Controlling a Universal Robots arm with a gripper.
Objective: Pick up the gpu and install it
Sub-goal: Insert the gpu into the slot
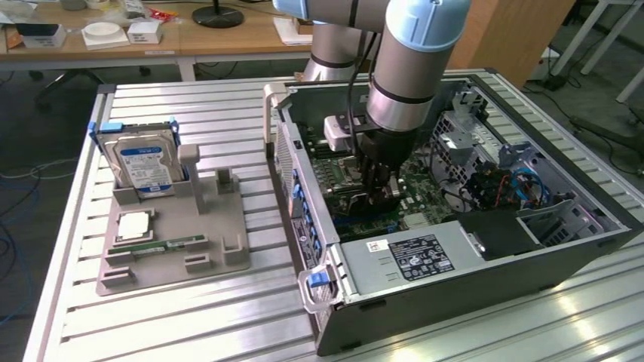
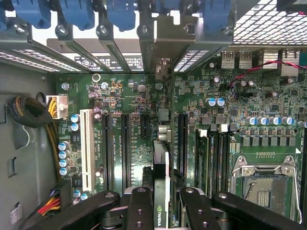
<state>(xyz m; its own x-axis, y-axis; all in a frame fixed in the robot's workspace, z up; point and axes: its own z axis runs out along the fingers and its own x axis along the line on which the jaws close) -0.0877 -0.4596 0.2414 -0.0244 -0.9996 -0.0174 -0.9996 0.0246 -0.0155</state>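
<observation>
The gpu (image 2: 160, 165) is a thin dark card seen edge-on, with a green logo near its gripped end. My gripper (image 2: 163, 211) is shut on it, one black finger (image 2: 139, 206) on each face. The card stands upright over the green motherboard (image 2: 129, 96), in line with the long black expansion slots and with the rear slot openings. Whether its edge is in a slot is hidden. In the exterior view my gripper (image 1: 382, 197) reaches straight down into the open computer case (image 1: 453, 260), low over the board.
On the exterior view's left a grey holder (image 1: 171, 226) carries a silver hard drive (image 1: 144, 162), a square chip (image 1: 134, 224) and a green memory stick (image 1: 161, 245). Blue latches (image 2: 76, 12), a cable bundle (image 2: 29, 112) and the processor socket (image 2: 264, 182) surround the slots.
</observation>
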